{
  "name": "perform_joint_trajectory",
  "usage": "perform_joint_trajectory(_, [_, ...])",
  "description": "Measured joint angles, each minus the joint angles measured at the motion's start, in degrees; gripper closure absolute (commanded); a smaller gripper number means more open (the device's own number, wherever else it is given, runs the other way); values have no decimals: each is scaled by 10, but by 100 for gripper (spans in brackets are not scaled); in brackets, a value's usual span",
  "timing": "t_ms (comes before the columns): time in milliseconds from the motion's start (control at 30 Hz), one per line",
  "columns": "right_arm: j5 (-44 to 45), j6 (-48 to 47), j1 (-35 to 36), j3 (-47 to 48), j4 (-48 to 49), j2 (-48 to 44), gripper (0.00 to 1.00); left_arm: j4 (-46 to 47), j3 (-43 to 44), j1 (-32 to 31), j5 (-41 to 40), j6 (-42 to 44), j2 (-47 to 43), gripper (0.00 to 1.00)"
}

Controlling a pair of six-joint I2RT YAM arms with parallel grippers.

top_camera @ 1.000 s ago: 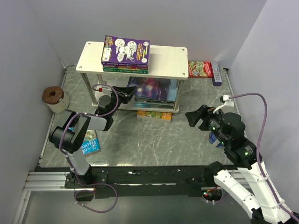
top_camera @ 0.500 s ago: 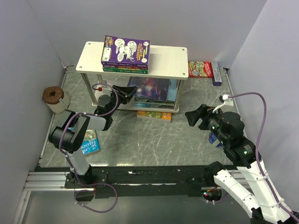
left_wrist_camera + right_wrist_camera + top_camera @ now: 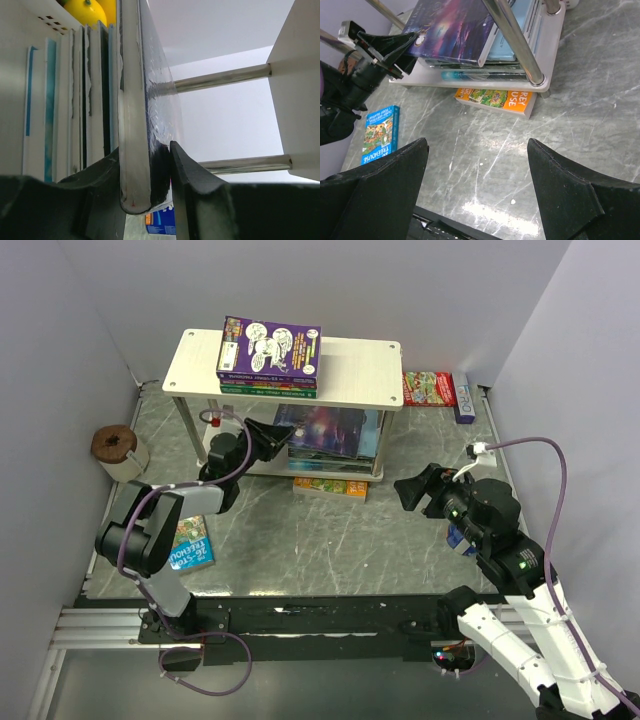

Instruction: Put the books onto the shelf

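Note:
The shelf [image 3: 350, 370] stands at the back, with a purple book [image 3: 270, 345] on a green one [image 3: 268, 390] on its top board. A dark starry book [image 3: 325, 430] [image 3: 455, 25] lies on a stack on the lower board [image 3: 470, 82]. My left gripper [image 3: 272, 433] [image 3: 145, 147] is at that book's left corner, its fingers against both faces of the book [image 3: 131, 100]. An orange-and-green book [image 3: 330, 487] lies under the shelf, and a blue book [image 3: 190, 545] on the table near the left arm. My right gripper [image 3: 405, 490] [image 3: 476, 145] hangs open over bare table.
A brown-topped tape roll [image 3: 118, 452] sits by the left wall. A red flat box [image 3: 430, 388] lies behind the shelf's right end. Metal posts [image 3: 220, 80] flank the lower tier. Walls close in on three sides.
My left arm has edged slightly to the left, its jaws still round the dark starry book's corner. The book has barely shifted. The right arm has not moved.

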Motion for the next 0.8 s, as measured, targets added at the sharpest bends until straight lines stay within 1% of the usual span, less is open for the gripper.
perform_joint_trajectory(267, [-4,4,-2,0,1,2,13,-71,41,-5,27,41,0,53])
perform_joint_trajectory(433, [-5,4,-2,0,4,3,13,-139,69,-7,35,82,-11,46])
perform_joint_trajectory(600, [-6,6,-2,0,5,4,13,-208,91,-10,24,110,-28,41])
perform_joint_trajectory(800, [-7,8,-2,-2,9,4,13,-283,117,-14,2,139,-41,38])
